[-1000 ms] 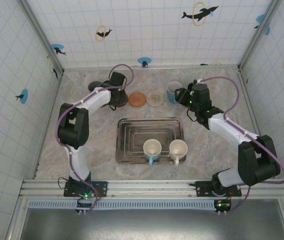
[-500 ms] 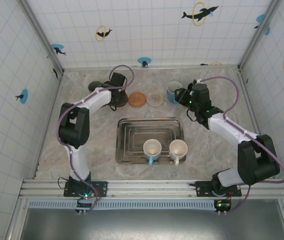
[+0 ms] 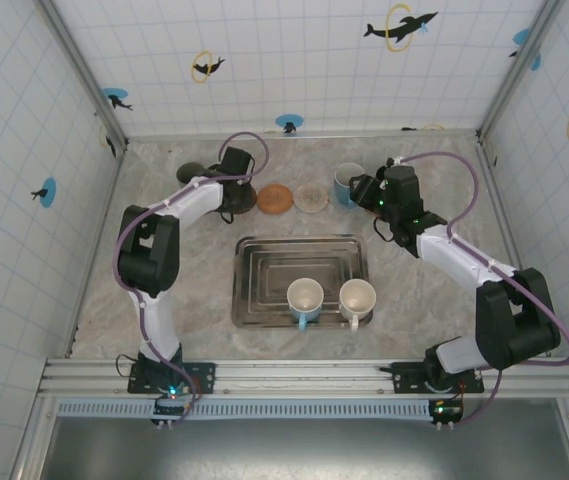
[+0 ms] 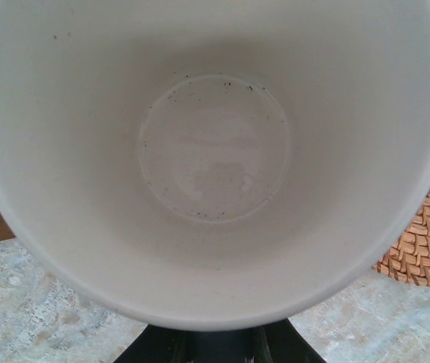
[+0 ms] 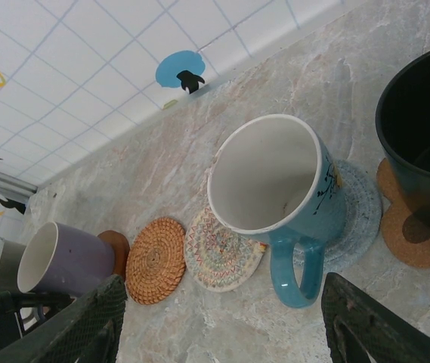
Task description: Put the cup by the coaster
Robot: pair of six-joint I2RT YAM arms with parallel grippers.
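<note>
Two tools are reaching into the upper part of the top view. We are seeing the left tool (image 3: 232, 192) gripping the purple cup (image 5: 63, 259), which is tilting at the lower left of the right wrist frame, just beside the woven coaster (image 5: 154, 259). Our right tool (image 3: 364, 190) is hanging spread wide — the blue mug (image 5: 290, 189) is standing just ahead of it.

The left arm (image 3: 179, 205) is extended from its base at the near edge toward the far left, bent at the elbow, and the left end effector (image 3: 236, 193) is closed on a tilted cup (image 4: 215, 151). The right arm (image 3: 454, 255) is reached toward the far centre, and the right end effector (image 3: 362, 190) is held with its fingers (image 5: 86, 325) spread wide apart.
</note>
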